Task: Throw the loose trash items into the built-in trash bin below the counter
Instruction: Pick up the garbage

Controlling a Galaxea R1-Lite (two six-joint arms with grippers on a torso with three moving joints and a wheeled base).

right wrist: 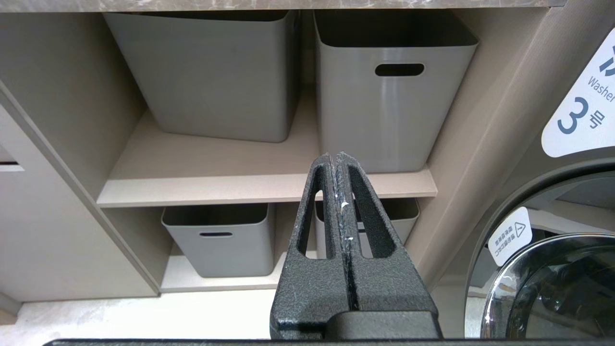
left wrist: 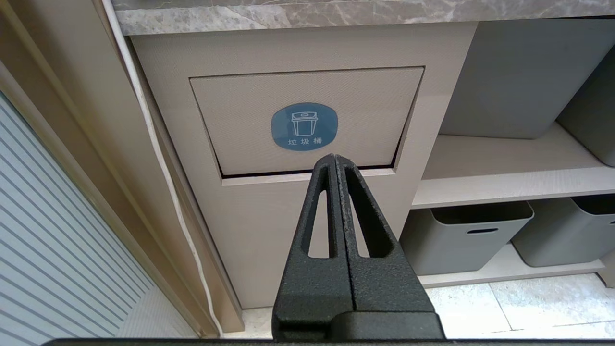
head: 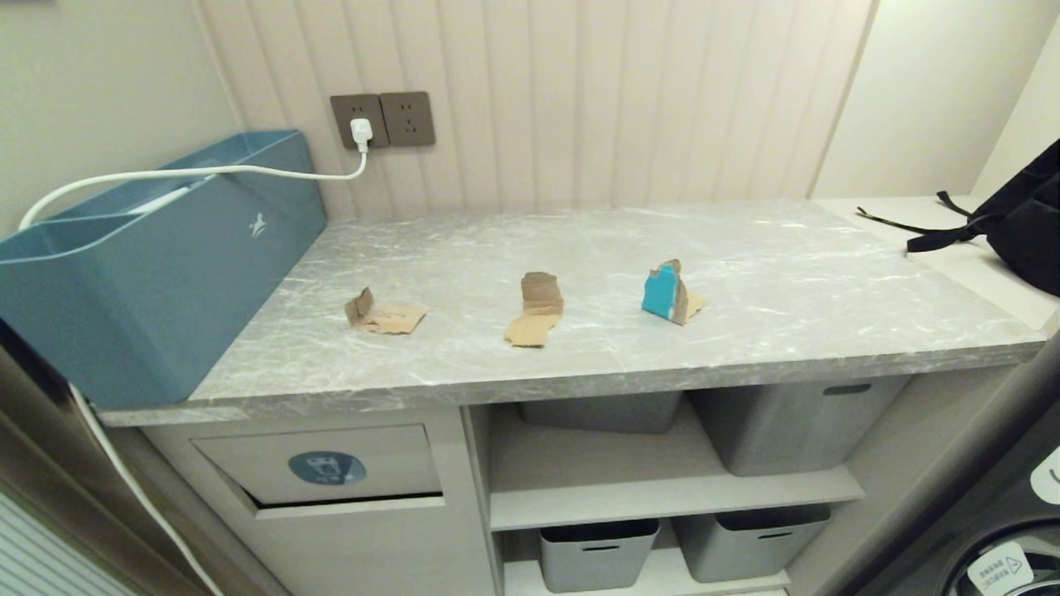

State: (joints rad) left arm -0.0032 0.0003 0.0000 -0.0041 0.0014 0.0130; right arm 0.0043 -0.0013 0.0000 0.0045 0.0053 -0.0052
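Observation:
Three cardboard scraps lie in a row on the grey marble counter: a folded brown one at the left, a creased brown one in the middle, and one with a turquoise face at the right. The built-in trash bin flap with its blue oval sticker sits under the counter's left end. In the left wrist view the flap faces my left gripper, which is shut and empty. My right gripper is shut and empty, pointing at the shelves. Neither arm shows in the head view.
A large teal box stands on the counter's left end, with a white cable running to a wall socket. Grey storage bins fill the shelves right of the flap. A black bag lies at far right; a washer door is beside the shelves.

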